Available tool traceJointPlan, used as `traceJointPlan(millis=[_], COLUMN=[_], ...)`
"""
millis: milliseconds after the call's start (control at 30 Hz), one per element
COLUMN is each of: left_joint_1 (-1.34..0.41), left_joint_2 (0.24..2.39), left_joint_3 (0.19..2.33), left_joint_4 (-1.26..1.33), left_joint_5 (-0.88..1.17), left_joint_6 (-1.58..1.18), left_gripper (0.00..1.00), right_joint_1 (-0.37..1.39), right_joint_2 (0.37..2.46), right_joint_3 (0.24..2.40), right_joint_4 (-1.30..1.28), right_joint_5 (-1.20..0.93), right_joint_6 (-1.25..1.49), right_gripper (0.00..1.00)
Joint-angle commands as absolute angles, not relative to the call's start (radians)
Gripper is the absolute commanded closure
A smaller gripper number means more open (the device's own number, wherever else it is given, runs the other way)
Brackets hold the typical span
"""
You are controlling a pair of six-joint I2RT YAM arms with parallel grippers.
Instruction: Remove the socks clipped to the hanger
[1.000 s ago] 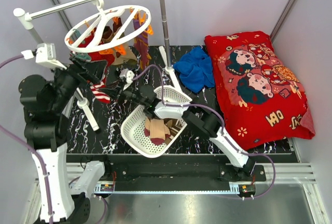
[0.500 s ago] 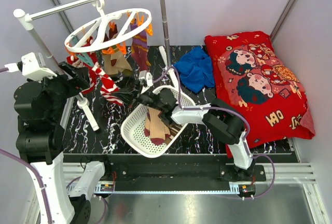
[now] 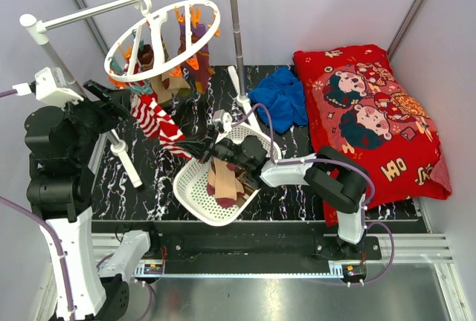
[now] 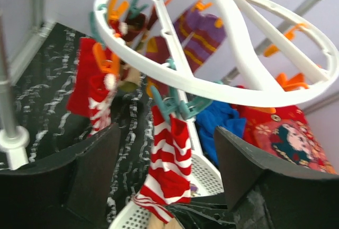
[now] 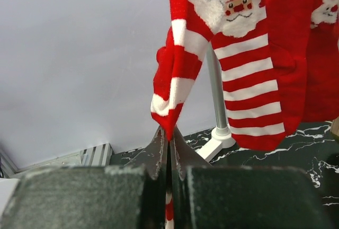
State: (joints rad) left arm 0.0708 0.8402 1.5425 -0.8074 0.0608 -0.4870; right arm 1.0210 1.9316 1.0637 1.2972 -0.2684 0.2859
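hanger: on rail, upper left of frame | striped sock: clipped under its rim, stretched toward frame centre | right gripper: jaws pinching sock's lower end | left gripper: jaws spread, gripping nothing

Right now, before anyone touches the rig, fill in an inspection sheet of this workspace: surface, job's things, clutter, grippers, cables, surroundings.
Surface: black marbled table, partly bare.
Job's things: hanger tilted on the rail, socks clipped round it; striped sock stretched taut from a teal clip; loose socks in the white basket.
Clutter: white basket, blue cloth, red pillow.
Grippers: left gripper open under the hanger, empty; right gripper shut on the striped sock's end.
Cables: purple cable looping above the right arm.
Surroundings: grey walls.
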Motion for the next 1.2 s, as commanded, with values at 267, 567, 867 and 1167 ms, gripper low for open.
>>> traceJointPlan(millis=[267, 567, 867, 1167], left_joint_1=[0.069, 0.069, 0.069, 0.069], left_joint_2=[0.877, 0.911, 0.907, 0.939], left_joint_3=[1.451, 1.503, 1.499, 1.535], left_joint_4=[-0.681, -0.719, -0.695, -0.687], left_joint_5=[0.183, 0.089, 0.090, 0.124], left_joint_6=[-0.597, -0.601, -0.555, -0.534], left_gripper=[0.34, 0.34, 0.34, 0.35], right_joint_1=[1.072, 1.135, 1.167, 1.200], right_joint_2=[1.815, 1.801, 1.812, 1.821], right_joint_3=[1.012, 1.025, 1.054, 1.080], right_joint_4=[1.444, 1.378, 1.324, 1.282], right_joint_5=[-0.247, -0.210, -0.173, -0.143], right_joint_6=[0.151, -0.029, -0.133, -0.209], right_gripper=[1.00, 1.00, 1.00, 1.00])
